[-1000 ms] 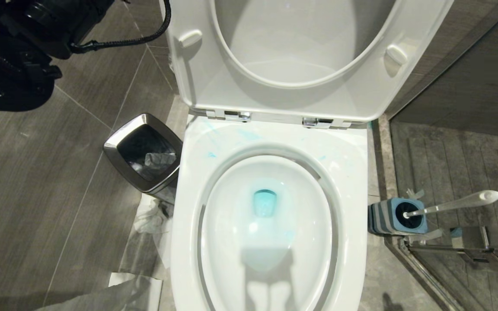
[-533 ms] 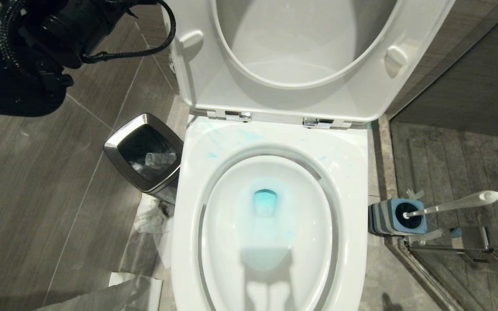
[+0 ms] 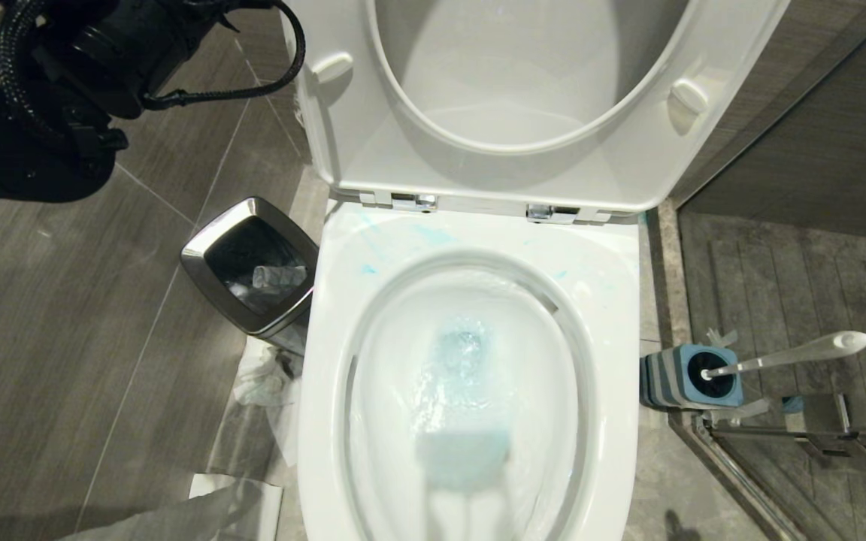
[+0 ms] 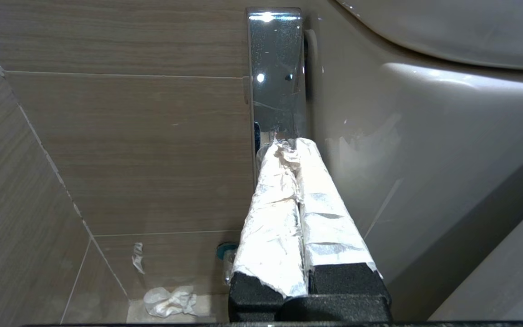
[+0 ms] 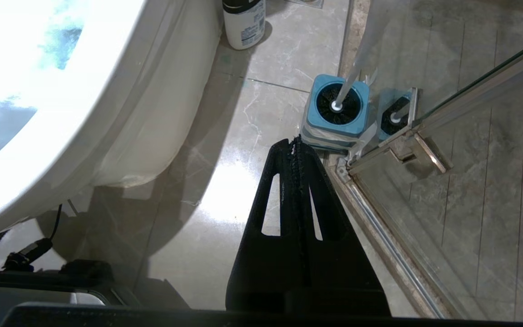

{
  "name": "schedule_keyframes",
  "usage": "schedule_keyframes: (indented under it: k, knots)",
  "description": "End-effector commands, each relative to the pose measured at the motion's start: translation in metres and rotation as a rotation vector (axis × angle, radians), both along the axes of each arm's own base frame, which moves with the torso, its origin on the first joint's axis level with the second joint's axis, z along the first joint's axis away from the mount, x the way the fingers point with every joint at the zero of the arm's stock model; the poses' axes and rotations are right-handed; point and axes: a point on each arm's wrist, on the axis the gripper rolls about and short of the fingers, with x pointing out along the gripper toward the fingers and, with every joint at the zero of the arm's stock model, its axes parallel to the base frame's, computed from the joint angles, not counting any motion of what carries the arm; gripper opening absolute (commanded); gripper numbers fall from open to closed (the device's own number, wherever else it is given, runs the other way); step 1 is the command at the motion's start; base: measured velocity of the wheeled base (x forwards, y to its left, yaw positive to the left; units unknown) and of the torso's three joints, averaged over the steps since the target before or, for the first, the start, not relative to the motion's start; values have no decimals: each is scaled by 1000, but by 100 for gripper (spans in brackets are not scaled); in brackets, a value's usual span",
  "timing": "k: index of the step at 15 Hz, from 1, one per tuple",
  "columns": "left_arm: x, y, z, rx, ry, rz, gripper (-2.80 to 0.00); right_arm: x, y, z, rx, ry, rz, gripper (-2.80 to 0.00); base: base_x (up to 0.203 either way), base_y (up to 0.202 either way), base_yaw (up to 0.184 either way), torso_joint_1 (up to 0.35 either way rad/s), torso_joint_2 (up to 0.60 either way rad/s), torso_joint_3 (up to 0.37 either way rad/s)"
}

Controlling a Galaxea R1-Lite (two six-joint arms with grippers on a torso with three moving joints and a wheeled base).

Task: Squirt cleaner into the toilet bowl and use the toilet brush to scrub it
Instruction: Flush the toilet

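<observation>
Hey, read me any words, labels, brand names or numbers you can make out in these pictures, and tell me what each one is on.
No text here can be read.
White bottle on the floor beside the toilet bowl: a printed label with dark lines of text, too small and blurred to read.
Toilet brush, its blue holder and the chrome-rimmed bin: no lettering visible.

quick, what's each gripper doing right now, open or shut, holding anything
left gripper: shut, holding nothing, its wrapped tips against the chrome flush lever on the side of the toilet.
right gripper: shut, empty, parked over the floor near the toilet brush in its holder.
</observation>
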Motion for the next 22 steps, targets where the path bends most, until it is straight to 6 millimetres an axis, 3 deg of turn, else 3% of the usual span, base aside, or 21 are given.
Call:
schedule_keyframes:
  k: [1,6,12,22]
  knots:
    - [1,0,0,-1,-2,1,-280,1,0,-3,0,11,1,-280,0,0,0,0,0,0]
    - [-7,3,7,5,-27,10,-280,1,0,-3,0,11,1,-280,0,0,0,0,0,0]
    - [-26,11,39,1,-113,33,-280,1,0,-3,0,11,1,-280,0,0,0,0,0,0]
    - [-59,30,64,8,-170,76,-280,1,0,-3,0,11,1,-280,0,0,0,0,0,0]
